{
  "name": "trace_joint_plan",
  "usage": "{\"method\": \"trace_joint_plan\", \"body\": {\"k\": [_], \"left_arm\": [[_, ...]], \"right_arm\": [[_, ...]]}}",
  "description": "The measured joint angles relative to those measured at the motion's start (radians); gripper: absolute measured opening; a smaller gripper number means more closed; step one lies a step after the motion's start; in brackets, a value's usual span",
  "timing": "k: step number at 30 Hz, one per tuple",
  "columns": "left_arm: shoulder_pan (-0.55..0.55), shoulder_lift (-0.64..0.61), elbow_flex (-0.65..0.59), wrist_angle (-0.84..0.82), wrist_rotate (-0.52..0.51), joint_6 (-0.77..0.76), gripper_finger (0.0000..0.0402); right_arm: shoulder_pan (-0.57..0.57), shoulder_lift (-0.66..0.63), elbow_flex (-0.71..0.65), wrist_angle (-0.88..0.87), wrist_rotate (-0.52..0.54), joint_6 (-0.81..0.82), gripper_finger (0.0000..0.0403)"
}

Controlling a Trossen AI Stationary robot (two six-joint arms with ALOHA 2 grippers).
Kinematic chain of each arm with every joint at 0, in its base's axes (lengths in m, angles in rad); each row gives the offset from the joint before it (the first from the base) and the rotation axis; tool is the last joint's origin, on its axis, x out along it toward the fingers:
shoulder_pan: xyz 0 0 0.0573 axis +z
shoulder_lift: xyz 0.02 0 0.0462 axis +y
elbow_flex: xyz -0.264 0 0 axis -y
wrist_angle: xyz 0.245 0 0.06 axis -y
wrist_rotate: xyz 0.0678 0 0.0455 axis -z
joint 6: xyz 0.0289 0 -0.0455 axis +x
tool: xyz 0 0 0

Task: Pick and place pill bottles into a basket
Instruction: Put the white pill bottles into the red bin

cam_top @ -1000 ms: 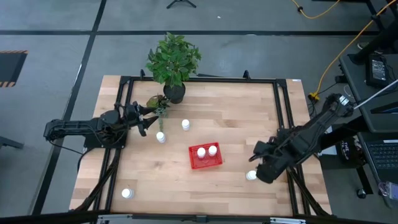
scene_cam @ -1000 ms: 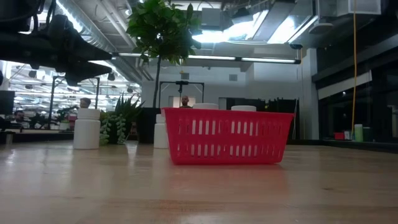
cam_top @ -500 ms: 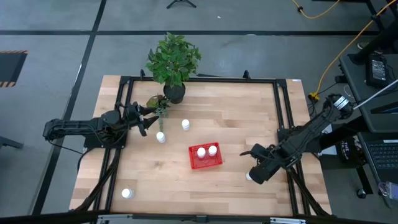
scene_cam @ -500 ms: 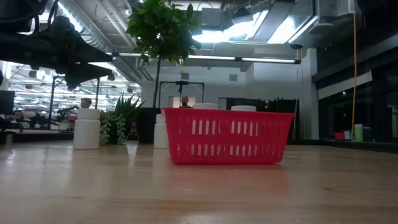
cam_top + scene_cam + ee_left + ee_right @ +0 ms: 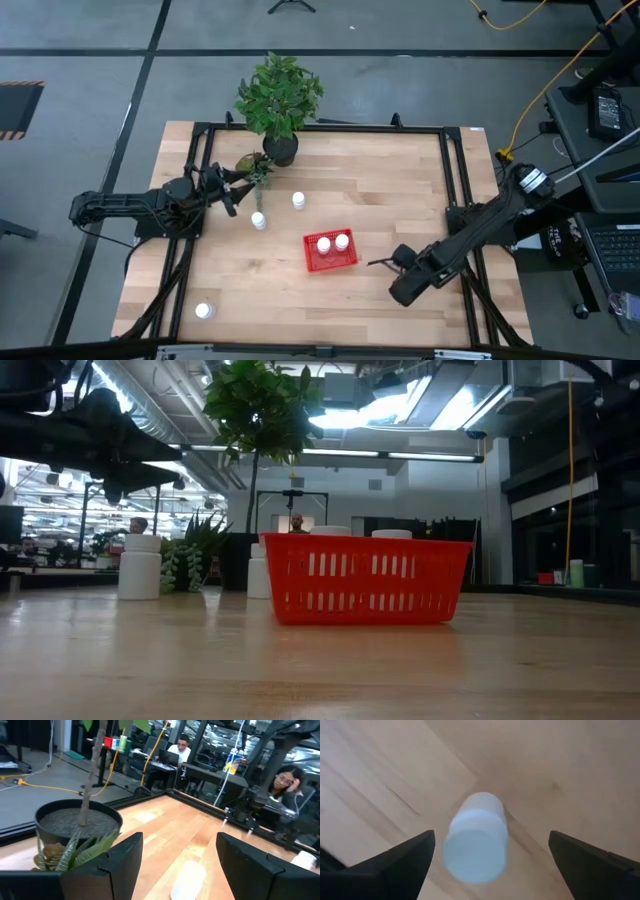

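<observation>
The wooden table (image 5: 390, 190) was seen from above with both dark arms reaching in over it. A potted plant (image 5: 279, 98) in a black pot stood at the far edge, with a smaller leafy plant (image 5: 254, 166) just beside it.

The red basket (image 5: 331, 263) sat near the middle of the table. Two pill bottles (image 5: 333, 242) were counted inside it, standing side by side and upright; in the low view only their white caps (image 5: 361, 533) were seen above the basket's rim.

Outside the basket, three more bottles were made out from above: one bottle (image 5: 259, 220) and another bottle (image 5: 298, 201) between the plant and the basket, and a third bottle (image 5: 204, 311) alone near the front left corner, well apart from everything else. A sixth bottle (image 5: 475, 837) was shown only by the right wrist camera, upright on the wood; from above it was hidden under the right arm.

The right gripper (image 5: 404, 286) was placed low, right of the basket, its fingers (image 5: 405, 860) spread wide on either side of that sixth bottle without touching it. The left gripper (image 5: 236, 196) was held near the small plant, its fingers (image 5: 112, 867) also parted, with a blurred white bottle (image 5: 189, 879) between and beyond them, cut off by the frame edge.

People at desks (image 5: 177, 751) were glimpsed beyond the table.
</observation>
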Motion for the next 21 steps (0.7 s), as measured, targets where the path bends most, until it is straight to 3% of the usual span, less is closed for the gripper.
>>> {"method": "trace_joint_plan", "body": {"k": [6, 10, 14, 20, 21], "left_arm": [[0.000, 0.000, 0.000, 0.000, -0.006, 0.000, 0.0246], [0.000, 0.000, 0.000, 0.000, -0.014, -0.014, 0.0246], [0.000, 0.000, 0.000, 0.003, -0.034, -0.014, 0.0246], [0.000, 0.000, 0.000, 0.006, -0.081, -0.014, 0.0246], [0.000, 0.000, 0.000, 0.006, -0.086, -0.014, 0.0246]], "right_arm": [[0.000, 0.043, 0.000, 0.063, -0.016, -0.001, 0.0389], [0.000, 0.051, 0.000, 0.060, -0.031, -0.002, 0.0365], [-0.007, 0.051, 0.000, 0.060, -0.041, -0.004, 0.0302], [-0.007, 0.050, 0.001, 0.061, -0.041, -0.009, 0.0168], [-0.007, 0.049, 0.002, 0.062, -0.041, -0.015, 0.0165]]}}
